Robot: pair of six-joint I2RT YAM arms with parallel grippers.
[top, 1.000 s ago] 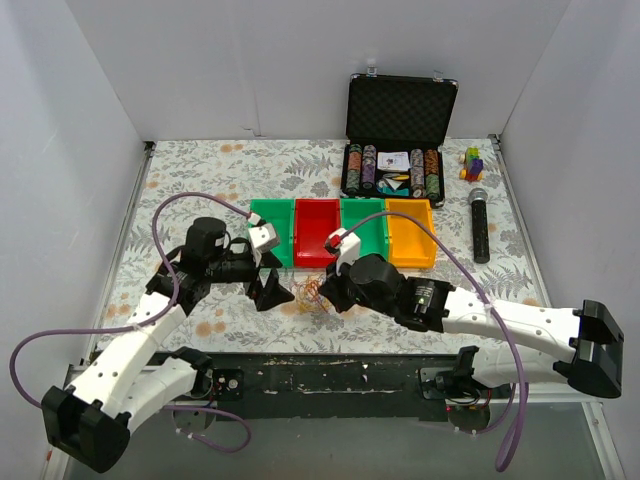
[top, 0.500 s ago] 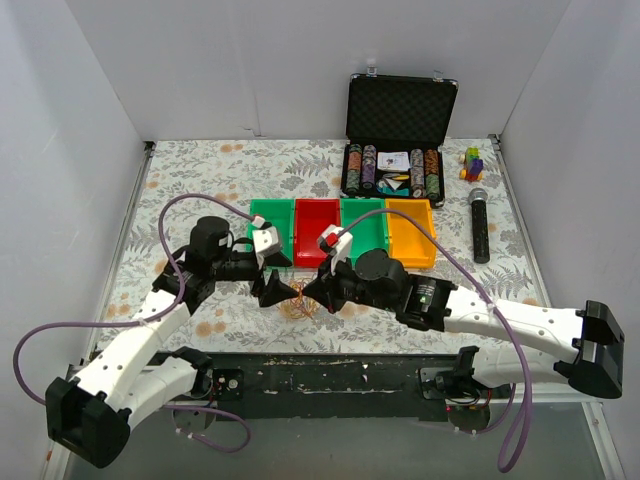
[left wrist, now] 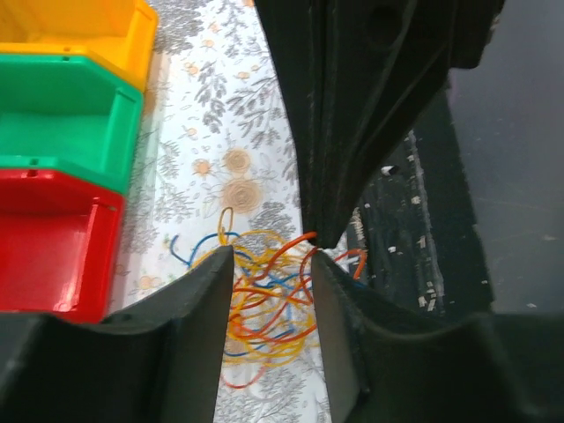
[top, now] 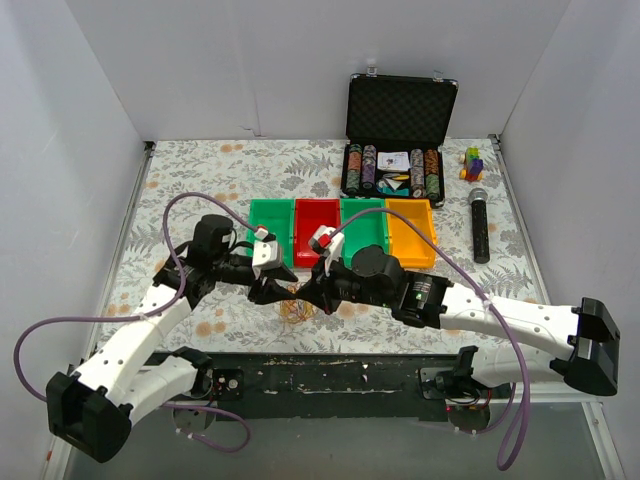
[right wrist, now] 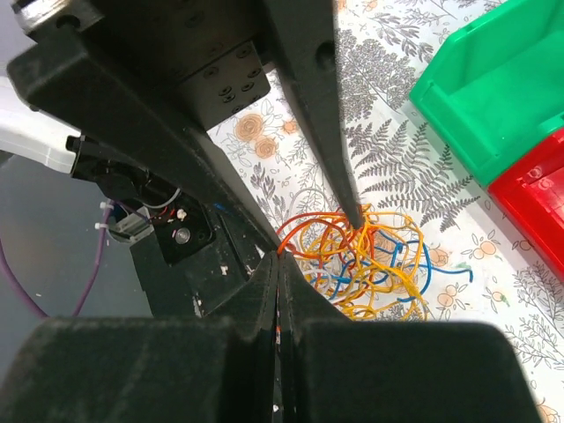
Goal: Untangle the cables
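Observation:
The cables (top: 296,309) are a small tangle of thin orange, yellow and blue strands on the floral cloth, just in front of the red bin (top: 317,230). My left gripper (top: 282,293) comes in from the left. In the left wrist view its fingertips (left wrist: 271,257) stand apart, straddling the cables (left wrist: 264,304), which lie loose in the gap. My right gripper (top: 309,291) meets it from the right. Its jaws (right wrist: 278,258) are shut, pinching one orange strand at the edge of the cables (right wrist: 379,260).
Four bins stand in a row behind the tangle: green (top: 270,222), red, green (top: 362,222) and orange (top: 412,232). An open black case of poker chips (top: 392,170), a microphone (top: 479,225) and a small colourful toy (top: 472,162) lie at the back right.
My left gripper has barely moved and its jaws have narrowed a lot. The right gripper has shifted left, still shut, and the two tips now nearly meet.

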